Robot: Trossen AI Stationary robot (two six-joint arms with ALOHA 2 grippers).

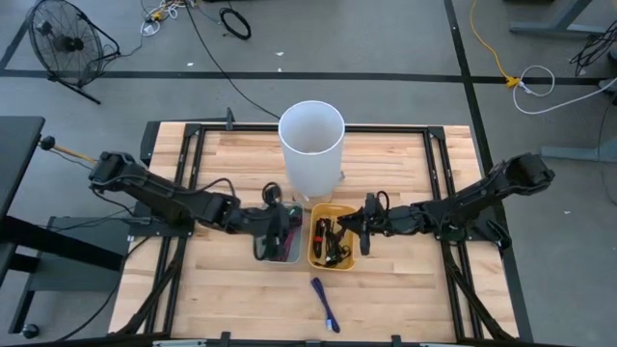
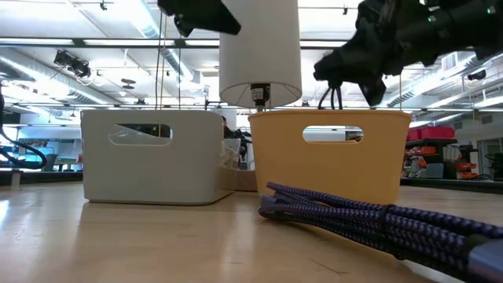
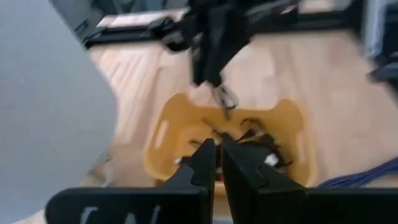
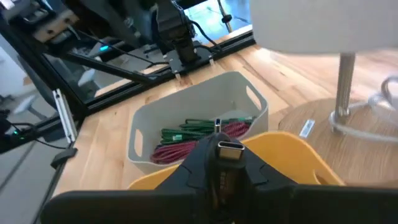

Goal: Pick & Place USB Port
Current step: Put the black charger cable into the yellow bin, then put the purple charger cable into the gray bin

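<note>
A yellow bin (image 1: 333,206) with dark cables stands at mid-table. Beside it on the left is a grey bin (image 1: 260,254) holding red and green cables (image 4: 199,134). My right gripper (image 1: 361,224) hovers over the yellow bin's right rim, shut on a USB cable whose silver plug (image 4: 231,150) sticks out between its fingertips. My left gripper (image 1: 285,227) hangs over the grey bin, shut with nothing between its fingers (image 3: 205,163), pointing toward the yellow bin (image 3: 186,124). A blue braided cable (image 1: 325,304) lies flat on the table in front of the bins. My right gripper pinches the USB cable's plug end (image 4: 231,150) between its two fingers, and the silver tip juts out past the fingertips. The fingers reach in from the table's right side, slanting slightly down. Dark cord (image 2: 330,98) hangs below the gripper toward the yellow bin (image 2: 330,165).
A white lamp with a tall shade (image 1: 311,145) stands just behind the bins, its base (image 4: 348,124) on the table. The blue cable (image 2: 377,216) lies near the front edge. Bare wood lies to the left and right of the bins.
</note>
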